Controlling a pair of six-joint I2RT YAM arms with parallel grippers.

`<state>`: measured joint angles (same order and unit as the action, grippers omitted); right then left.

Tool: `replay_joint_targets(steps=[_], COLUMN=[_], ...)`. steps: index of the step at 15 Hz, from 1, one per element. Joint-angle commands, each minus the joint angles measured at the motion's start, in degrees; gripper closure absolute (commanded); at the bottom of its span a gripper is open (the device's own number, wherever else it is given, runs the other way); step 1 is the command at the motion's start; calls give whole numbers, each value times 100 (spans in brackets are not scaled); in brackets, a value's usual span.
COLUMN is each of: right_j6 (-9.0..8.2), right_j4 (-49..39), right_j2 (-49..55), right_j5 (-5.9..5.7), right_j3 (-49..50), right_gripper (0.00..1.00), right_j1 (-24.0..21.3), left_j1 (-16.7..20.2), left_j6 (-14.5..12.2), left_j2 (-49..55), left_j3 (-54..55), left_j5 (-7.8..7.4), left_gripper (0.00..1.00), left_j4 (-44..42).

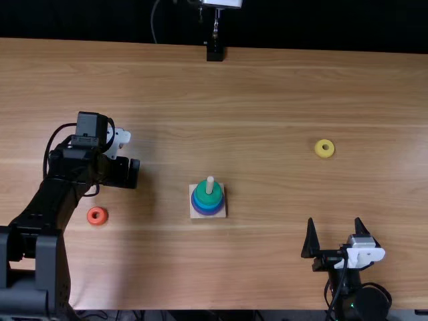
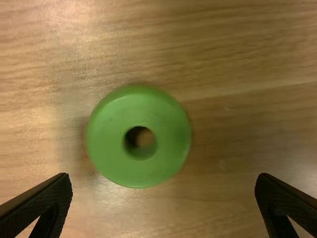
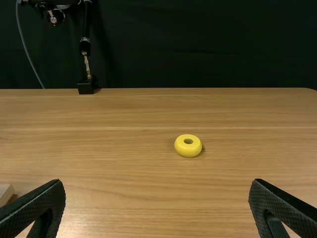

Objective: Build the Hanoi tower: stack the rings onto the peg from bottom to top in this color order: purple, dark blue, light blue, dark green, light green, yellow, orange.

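Left wrist view: we see a round light green ring (image 2: 111, 139) near the middle on the wooden table (image 2: 237, 54).
Left gripper (image 2: 163, 179) spread open above, likely to grasp it next; right gripper (image 3: 156, 183) also open.

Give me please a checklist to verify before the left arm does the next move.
1. Left gripper open: ok.
2. Light green ring flat on the table: ok.
3. Same ring already held: not ok, no finger touches it.
4. Dark green ring topmost on the peg: ok.
5. Dark blue and light blue both underneath: ok.
6. Yellow and orange rings waiting off the peg: ok.
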<state>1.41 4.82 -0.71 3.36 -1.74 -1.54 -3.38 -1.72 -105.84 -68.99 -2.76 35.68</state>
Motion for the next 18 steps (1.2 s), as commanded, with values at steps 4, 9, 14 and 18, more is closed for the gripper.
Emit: replay_joint_targets(steps=[4,9,14,18], right_j6=[7,7,7,7], right_j4=[-1,-1,-1,-1], right_j2=[71,71,71,71], right_j5=[-72,-72,-72,-72], right_j3=[68,68,68,68], right_gripper=[0,0,0,0], right_j1=[-57,-57,-57,-57], left_j1=[-58,-67,-216,-269], left_j6=[-113,-113,-92,-71], left_j2=[-112,-314,-402,-411], left_j3=[-510,-475,-492,-492], left_j5=[941,920,920,920], left_gripper=[0,0,0,0], left_j4=[-56,-56,-45,-56])
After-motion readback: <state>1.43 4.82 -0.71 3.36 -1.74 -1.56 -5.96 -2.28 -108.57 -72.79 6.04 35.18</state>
